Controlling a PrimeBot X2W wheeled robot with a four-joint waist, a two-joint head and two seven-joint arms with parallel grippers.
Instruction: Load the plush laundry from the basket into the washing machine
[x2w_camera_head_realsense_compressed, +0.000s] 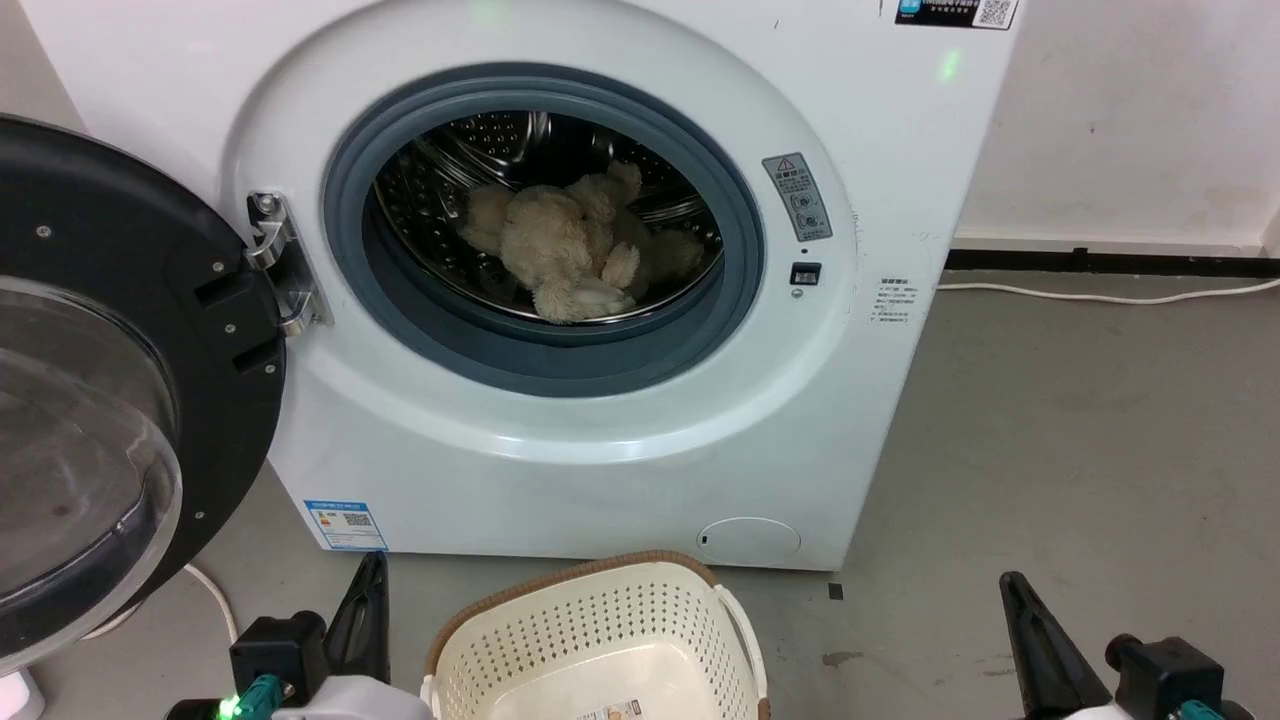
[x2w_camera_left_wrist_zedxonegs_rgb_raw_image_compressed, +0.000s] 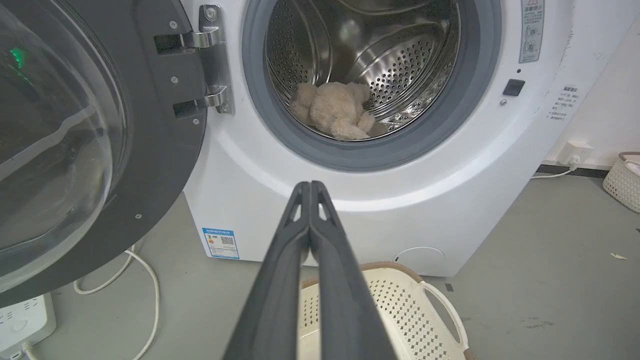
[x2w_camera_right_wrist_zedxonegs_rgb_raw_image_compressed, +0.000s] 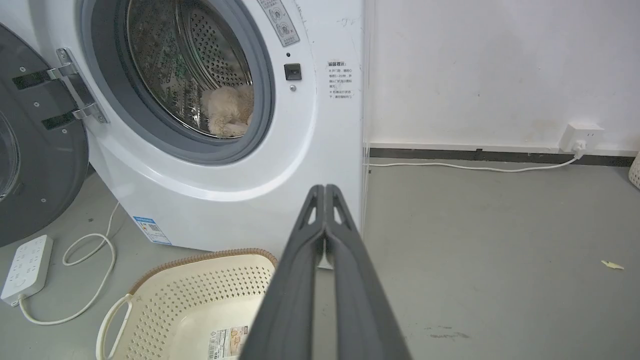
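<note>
Counting one plush laundry (x2w_camera_head_realsense_compressed: 570, 245), one washing machine (x2w_camera_head_realsense_compressed: 560, 450), one cream basket (x2w_camera_head_realsense_compressed: 600, 615) and two grippers. Lying inside the steel drum, low in the round opening, upper centre of the head view, with the door (x2w_camera_head_realsense_compressed: 130, 330) swung wide at left. Left gripper (x2w_camera_left_wrist_zedxonegs_rgb_raw_image_compressed: 310, 186): jaws pressed together, gripping nothing. Right gripper (x2w_camera_right_wrist_zedxonegs_rgb_raw_image_compressed: 325, 189): same story, fingers closed tip to tip, nothing between them. Well apart from both sets of jaws, up beyond the tips in each wrist view. Sitting on the floor just before the machine, bottom centre of the head view, holding no toy. Catching a second pale basket (x2w_camera_left_wrist_zedxonegs_rgb_raw_image_compressed: 622, 180) at the left wrist view's right edge. Picking out a white power strip (x2w_camera_right_wrist_zedxonegs_rgb_raw_image_compressed: 27, 267) at the right wrist view's lower left, plus a wall socket (x2w_camera_right_wrist_zedxonegs_rgb_raw_image_compressed: 582, 136) at right.
</note>
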